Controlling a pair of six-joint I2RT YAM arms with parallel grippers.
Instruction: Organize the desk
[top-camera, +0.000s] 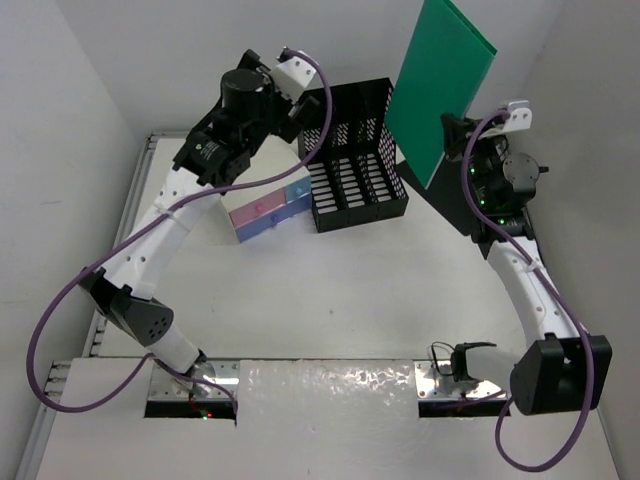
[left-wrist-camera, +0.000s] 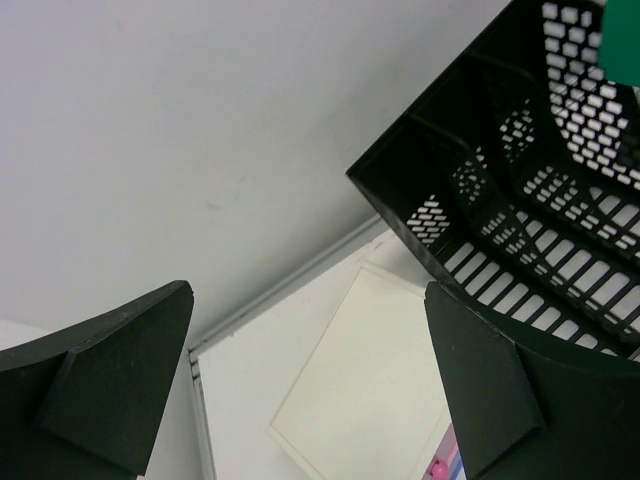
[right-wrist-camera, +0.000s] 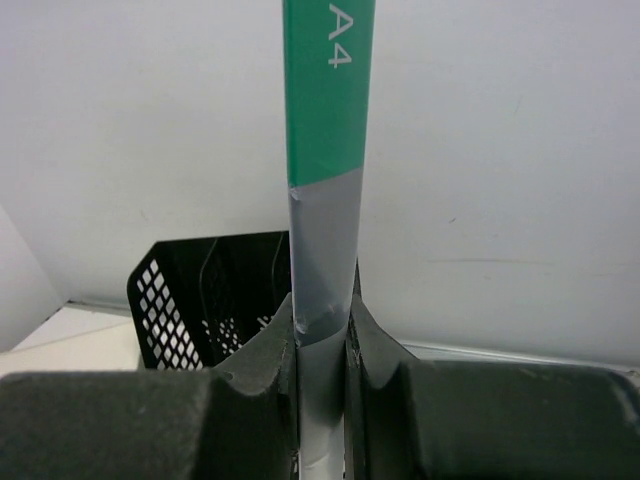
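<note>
The white desk (top-camera: 350, 290) carries a black mesh file rack (top-camera: 350, 150) and a small cream-topped box with pink and blue drawers (top-camera: 268, 207) at the back. My right gripper (top-camera: 450, 132) is shut on the spine of a green A4 folder (top-camera: 437, 80) and holds it upright in the air, right of and above the rack. In the right wrist view the gripper (right-wrist-camera: 322, 350) clamps the folder's grey spine (right-wrist-camera: 322, 260), with the rack (right-wrist-camera: 200, 300) beyond. My left gripper (left-wrist-camera: 310, 400) is open and empty above the box's cream top (left-wrist-camera: 360, 390), beside the rack (left-wrist-camera: 520, 200).
White walls close in the desk at the back and both sides. The desk's metal rim (top-camera: 128, 210) runs along the left. A shiny crinkled sheet (top-camera: 330, 385) lies between the arm bases at the near edge. A pink drawer knob (left-wrist-camera: 437, 467) shows below my left gripper.
</note>
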